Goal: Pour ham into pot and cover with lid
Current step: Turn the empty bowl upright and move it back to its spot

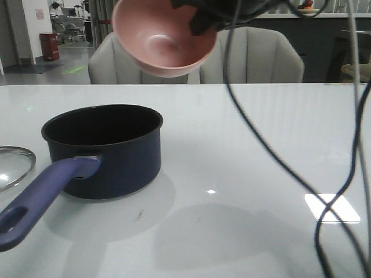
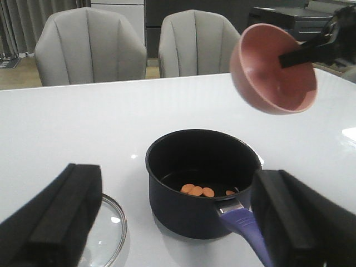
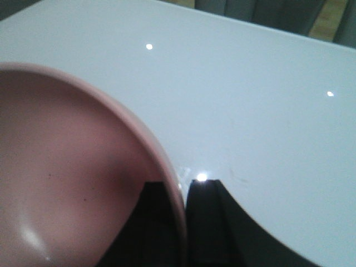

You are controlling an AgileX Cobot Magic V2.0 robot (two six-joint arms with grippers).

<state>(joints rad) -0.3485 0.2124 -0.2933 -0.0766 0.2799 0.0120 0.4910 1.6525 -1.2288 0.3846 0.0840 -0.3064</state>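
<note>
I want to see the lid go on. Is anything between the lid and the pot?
No, only bare white table lies between the lid and the pot, seen in the left wrist view.

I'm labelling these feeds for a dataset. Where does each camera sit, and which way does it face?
Front: low at the table edge, facing forward past the pot to the chairs; right tool holds the bowl aloft.
Left wrist: on the left arm, looking between its open tool at the ham in the pot.
Right wrist: on the right arm, on the bowl rim.
All show the bowl.
</note>
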